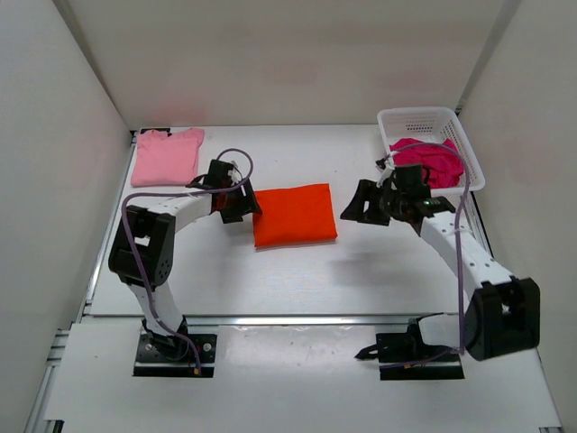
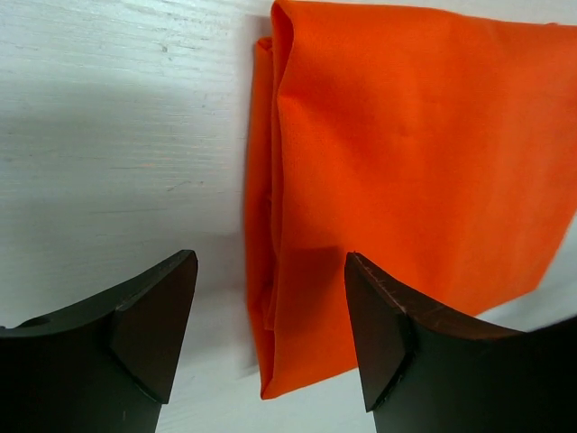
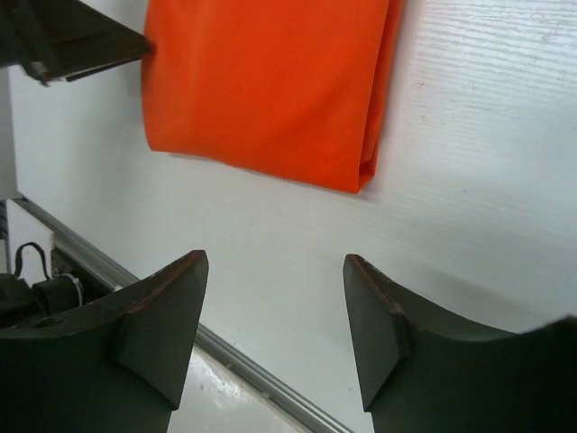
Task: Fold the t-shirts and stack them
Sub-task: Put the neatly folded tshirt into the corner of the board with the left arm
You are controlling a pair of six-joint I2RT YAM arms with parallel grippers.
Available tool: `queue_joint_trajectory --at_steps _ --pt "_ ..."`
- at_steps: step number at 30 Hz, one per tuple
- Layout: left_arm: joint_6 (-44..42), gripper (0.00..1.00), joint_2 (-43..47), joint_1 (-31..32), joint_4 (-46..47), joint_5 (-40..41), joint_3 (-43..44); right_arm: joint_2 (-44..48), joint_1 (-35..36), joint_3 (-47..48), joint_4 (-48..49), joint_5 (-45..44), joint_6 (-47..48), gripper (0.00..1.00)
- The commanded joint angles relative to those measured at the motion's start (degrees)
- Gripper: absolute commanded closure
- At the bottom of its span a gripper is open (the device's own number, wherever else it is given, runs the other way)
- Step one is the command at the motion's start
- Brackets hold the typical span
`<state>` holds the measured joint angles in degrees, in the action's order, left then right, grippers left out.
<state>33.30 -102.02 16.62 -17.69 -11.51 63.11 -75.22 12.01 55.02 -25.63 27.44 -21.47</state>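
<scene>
- Pink shirt (image 1: 167,155), upper left, lies folded flat, probably the stack's base.
- Left gripper (image 1: 239,204) hangs at the left edge of the orange shirt (image 1: 295,215), jaws wide apart, holding nothing.
- The orange shirt, centre, is a neat folded rectangle with bare table (image 1: 297,280) all round it.
- Right gripper (image 1: 359,207), just beside its right edge, gapes empty too.
- Magenta shirt (image 1: 431,161), upper right, sits crumpled in the basket (image 1: 410,115), apparently awaiting folding.

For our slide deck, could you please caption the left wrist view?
Left pincer, open, above the folded edge of the orange t-shirt lying on the white table.
</scene>
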Motion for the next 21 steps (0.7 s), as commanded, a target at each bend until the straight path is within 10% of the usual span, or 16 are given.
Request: queue_joint_trajectory --at_steps 1,15,21 --pt "-2.1 0.23 -0.3 1.5 -4.0 5.9 3.3 6.4 -2.6 -2.4 2.7 2.2 -1.6 0.40" --pt "-5.9 0.29 -11.3 10.9 -16.6 19.7 14.7 12.4 -2.7 -6.2 2.9 3.9 -1.5 0.40" --pt "-7.2 0.51 -15.2 12.9 -20.1 22.2 17.3 13.4 -3.5 -7.7 4.6 6.1 -1.7 0.41"
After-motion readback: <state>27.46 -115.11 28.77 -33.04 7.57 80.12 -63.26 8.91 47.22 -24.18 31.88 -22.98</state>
